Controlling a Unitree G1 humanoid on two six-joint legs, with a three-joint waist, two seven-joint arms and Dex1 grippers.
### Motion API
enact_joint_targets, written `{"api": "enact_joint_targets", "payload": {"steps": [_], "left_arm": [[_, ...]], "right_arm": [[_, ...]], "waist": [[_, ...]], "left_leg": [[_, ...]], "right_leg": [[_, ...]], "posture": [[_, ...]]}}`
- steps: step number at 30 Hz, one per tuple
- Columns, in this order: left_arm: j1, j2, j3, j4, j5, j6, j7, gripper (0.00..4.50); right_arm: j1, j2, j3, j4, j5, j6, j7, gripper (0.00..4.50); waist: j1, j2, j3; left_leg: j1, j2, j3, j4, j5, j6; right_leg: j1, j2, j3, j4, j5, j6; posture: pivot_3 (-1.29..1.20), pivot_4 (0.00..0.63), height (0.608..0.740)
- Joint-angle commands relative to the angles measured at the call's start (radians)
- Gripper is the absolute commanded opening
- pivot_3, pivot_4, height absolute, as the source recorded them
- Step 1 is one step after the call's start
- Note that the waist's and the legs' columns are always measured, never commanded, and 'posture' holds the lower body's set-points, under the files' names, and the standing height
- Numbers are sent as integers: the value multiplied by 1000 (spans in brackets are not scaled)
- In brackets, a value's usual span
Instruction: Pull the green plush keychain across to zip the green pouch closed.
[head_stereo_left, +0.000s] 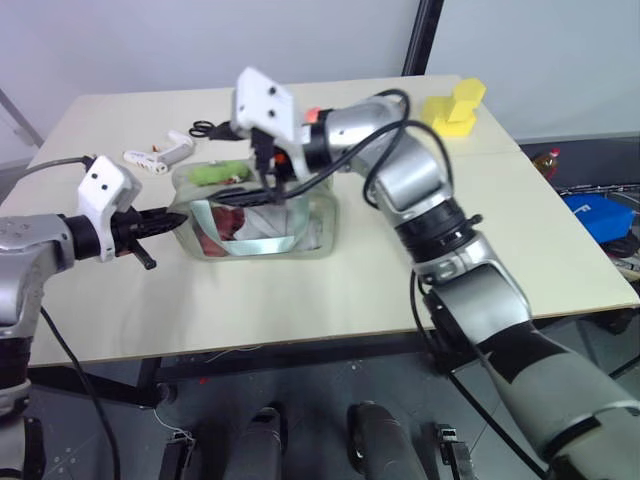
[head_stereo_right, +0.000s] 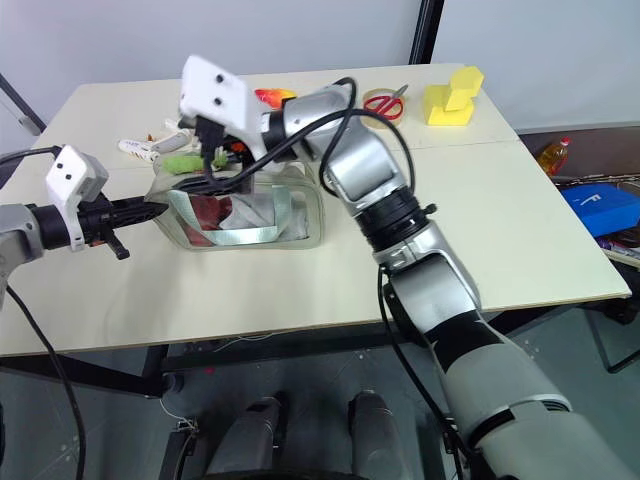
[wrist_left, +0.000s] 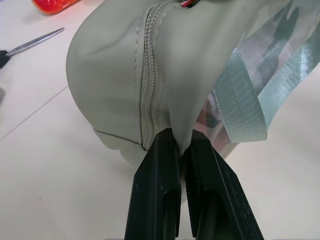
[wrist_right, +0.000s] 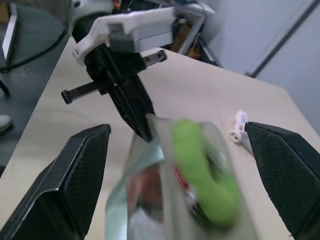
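Biggest worry first: could easily close on the wrong thing. Right gripper (wrist_right: 175, 180) spread as wide as it goes, nothing in it, with the keychain (wrist_right: 202, 172) sitting between the fingers (wrist_right: 75, 185) in the right wrist view but not touched by either. If closed from here, might catch pouch fabric along with the plush, or just squash the fuzz and slide off when pulling starts.

Next risk: losing the anchor. Left gripper (wrist_left: 182, 165) clamped tight on a thin fold at the end of the pouch (head_stereo_left: 255, 225), right beside the zipper seam. Not much material in that pinch, so a hard tug across could yank it free and drag the whole bag instead of running the zip.

Smaller one: might knock the pouch over, since soft and standing on its own at centre-left of the left eye view.

Pose-wise: right arm reaching in from lower right of frame, bent sharply and crossing over the pouch top, gripper pointing toward frame left, angled a bit down. Left arm coming in low from the left edge, roughly level, fingers aimed at the pouch end.

Keychain lying on top of the pouch, upper-left part, by the closed zipper.
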Motion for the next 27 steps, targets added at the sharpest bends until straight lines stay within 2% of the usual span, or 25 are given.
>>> {"api": "enact_joint_targets", "payload": {"steps": [1, 4, 7, 12, 13, 14, 23, 27], "left_arm": [[-2, 6, 24, -35, -11, 4, 13, 0], [3, 4, 26, -42, -15, 6, 16, 0], [9, 4, 29, -48, -18, 9, 19, 0], [8, 8, 26, -39, -22, 4, 19, 0], [7, 8, 25, -39, -22, 4, 18, 0], [6, 8, 23, -37, -22, 2, 17, 0], [-21, 4, 2, -10, -13, -10, 8, 0], [-22, 6, 1, -6, -11, -14, 3, 0]], "right_arm": [[-22, 26, -1, 96, -35, -84, -39, 4461], [-48, 56, -5, 191, -49, -119, -51, 4461], [-67, 69, -19, 244, -54, -137, -52, 3593], [-78, 71, -47, 257, -29, -107, -31, 825], [-78, 71, -54, 250, -21, -93, -28, 347], [-80, 68, -65, 239, -11, -71, -23, 76], [-65, 33, -99, 169, 26, 53, 7, 76], [-83, -23, -147, 182, 47, 100, -9, 76]], "waist": [[-1, 0, 0], [-4, 0, 0], [-4, 0, 0], [-3, 0, 0], [-4, 0, 0], [-4, 0, 0], [-4, 0, 0], [-3, 0, 0]], "left_leg": [[0, 0, 0, 0, 0, 0], [0, 0, 0, 0, 0, 0], [0, 0, 0, -1, 0, 0], [0, 0, 0, -1, 0, 0], [0, 0, 0, -1, 0, 0], [0, 0, 0, -1, 0, 0], [0, 0, 0, -1, 0, 0], [0, 0, 0, -1, 0, 0]], "right_leg": [[0, 0, 0, 0, 0, 0], [0, 0, 0, 0, 0, 0], [-1, 0, 0, 0, 0, 0], [-1, 0, 0, 0, 0, 0], [-1, 0, 0, 0, 0, 0], [-1, 0, 0, 0, 0, 0], [-1, 0, 0, 0, 0, 0], [-1, 0, 0, 0, 0, 0]], "posture": [[0, 150, 740], [0, 150, 740], [0, 150, 740], [0, 150, 740], [0, 150, 740], [0, 150, 740], [0, 150, 740], [0, 150, 740]]}}
